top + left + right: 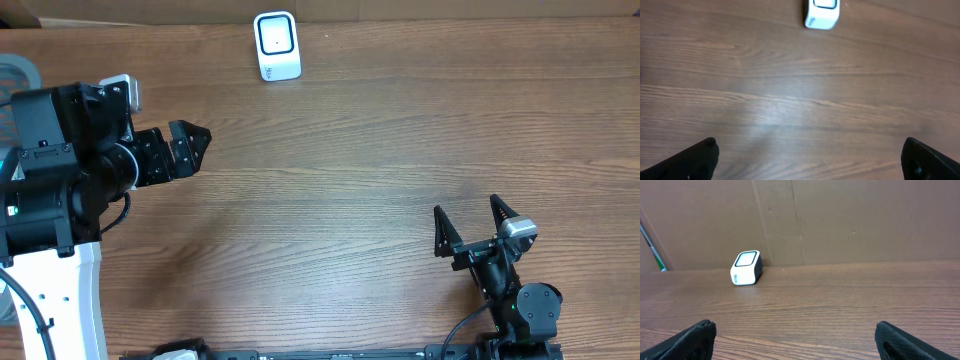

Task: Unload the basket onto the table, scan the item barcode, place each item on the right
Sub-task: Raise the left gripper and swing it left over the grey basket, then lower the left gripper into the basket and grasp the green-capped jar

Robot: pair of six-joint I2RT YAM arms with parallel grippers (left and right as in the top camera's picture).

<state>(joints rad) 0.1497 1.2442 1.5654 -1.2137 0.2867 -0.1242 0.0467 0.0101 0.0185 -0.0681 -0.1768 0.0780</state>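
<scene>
The white barcode scanner point(277, 45) stands near the table's far edge, its dark-rimmed window facing up; it also shows as the scanner point(822, 13) and the scanner point(746, 268) in the wrist views. The item is out of view. My left gripper point(197, 148) hovers at the left side, pointing right, open with nothing between its fingers point(810, 145). My right gripper point(466, 207) sits near the front right, pointing toward the back wall, open and holding nothing point(795, 326). Both grippers are well apart from the scanner.
A brown cardboard wall point(850, 220) runs behind the wooden table point(350, 170). A grey long basket point(16, 72) is partly visible at the far left edge. A thin green-and-white rod point(652, 247) leans at the back left.
</scene>
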